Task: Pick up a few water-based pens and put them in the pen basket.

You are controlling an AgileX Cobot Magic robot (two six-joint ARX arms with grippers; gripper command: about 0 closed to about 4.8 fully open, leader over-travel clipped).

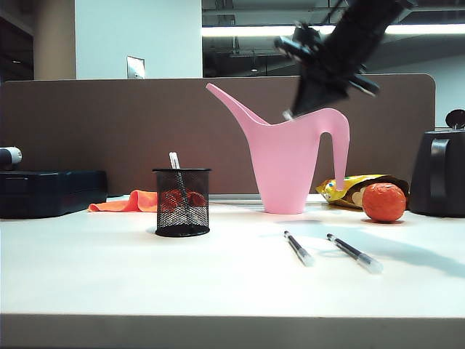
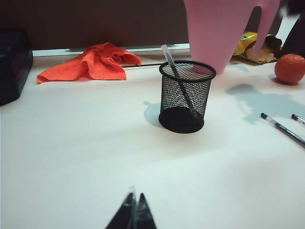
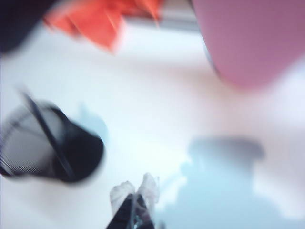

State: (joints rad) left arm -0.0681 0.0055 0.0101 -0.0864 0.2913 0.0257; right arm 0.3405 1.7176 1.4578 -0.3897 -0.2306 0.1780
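One water-based pen leans in the pen basket; two pens lie near the worktop's front edge. The right gripper, shut and empty, hangs high before the pink watering can; the left gripper hangs shut and empty above the worktop. The right next needs to open and descend over a pen.

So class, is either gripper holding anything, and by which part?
Nothing. Left gripper and right gripper are both shut, empty; one pen stands in the basket.

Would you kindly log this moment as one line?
pens: one in pen basket, two on table | right pincer: shut, empty, raised near watering can | left pincer: shut, raised over table
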